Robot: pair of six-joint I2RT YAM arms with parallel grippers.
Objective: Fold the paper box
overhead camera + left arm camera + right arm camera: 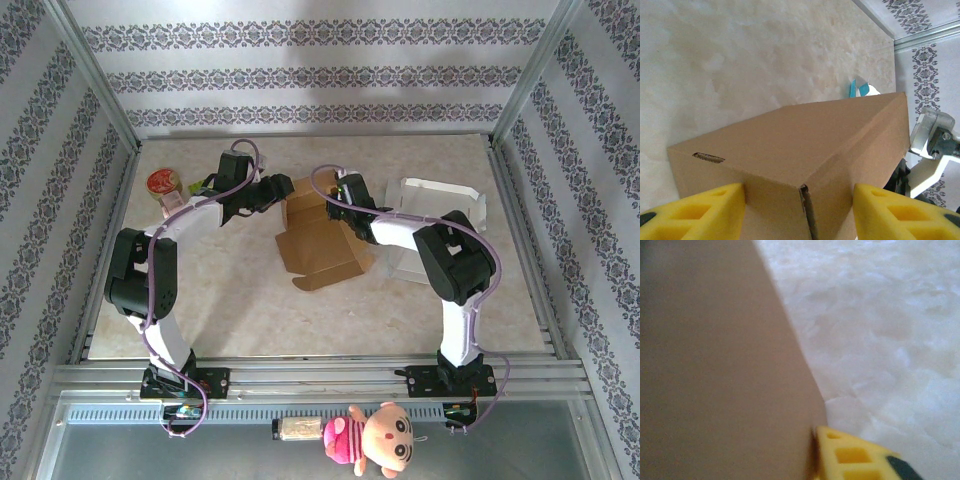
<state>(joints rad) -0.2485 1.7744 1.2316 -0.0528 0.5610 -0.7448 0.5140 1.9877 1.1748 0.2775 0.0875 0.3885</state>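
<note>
The paper box [318, 240] is brown cardboard in the middle of the table, partly formed, with a flat flap lying toward the near side. My left gripper [283, 190] reaches in from the left at the box's far end. In the left wrist view the box corner [805, 150] sits between both yellow fingers [715, 207], each pad against a side wall, and the left gripper [799, 194] is part open around it. My right gripper [338, 205] meets the box from the right. One yellow finger [845, 456] presses a cardboard panel [720, 365]; the other finger is hidden behind it.
A round red-topped jar [163, 183] stands at the far left. A clear plastic container [440, 210] sits right of the box, under the right arm. Metal frame rails [520, 250] border the table. A plush doll [382, 440] lies below the near rail.
</note>
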